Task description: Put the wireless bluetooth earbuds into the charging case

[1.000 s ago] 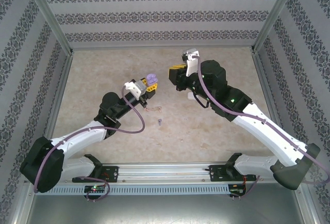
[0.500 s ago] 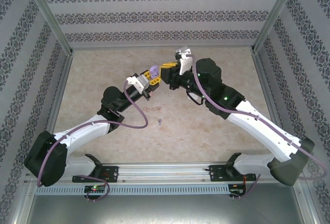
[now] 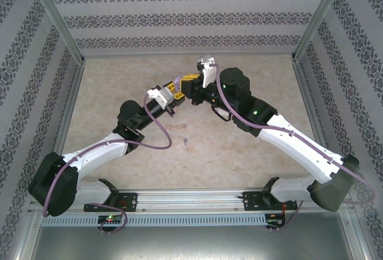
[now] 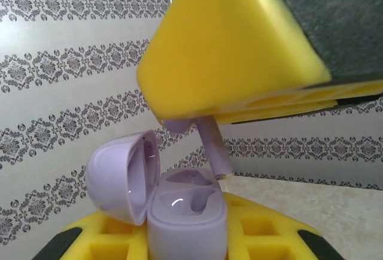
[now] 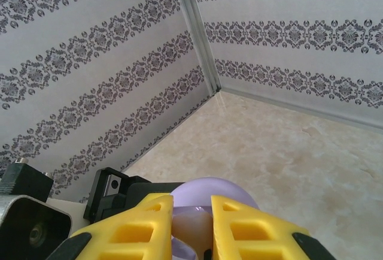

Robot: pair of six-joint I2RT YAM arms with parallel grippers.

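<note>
Over the open purple case [image 4: 188, 227] hangs a purple earbud [image 4: 214, 149], stem down.

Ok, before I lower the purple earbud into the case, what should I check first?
1. Lid open: ok. The lid of the purple charging case is swung back.
2. Case gripped: ok. The left pincer holds it upright.
3. Earbud gripped: ok. The right pincer is shut on the purple earbud, stem pointing down.
4. Sockets free: ok. No bud shows in either recess.
5. Stem over a socket: cannot tell. Its tip hangs near the case's rim, slightly tilted.
</note>
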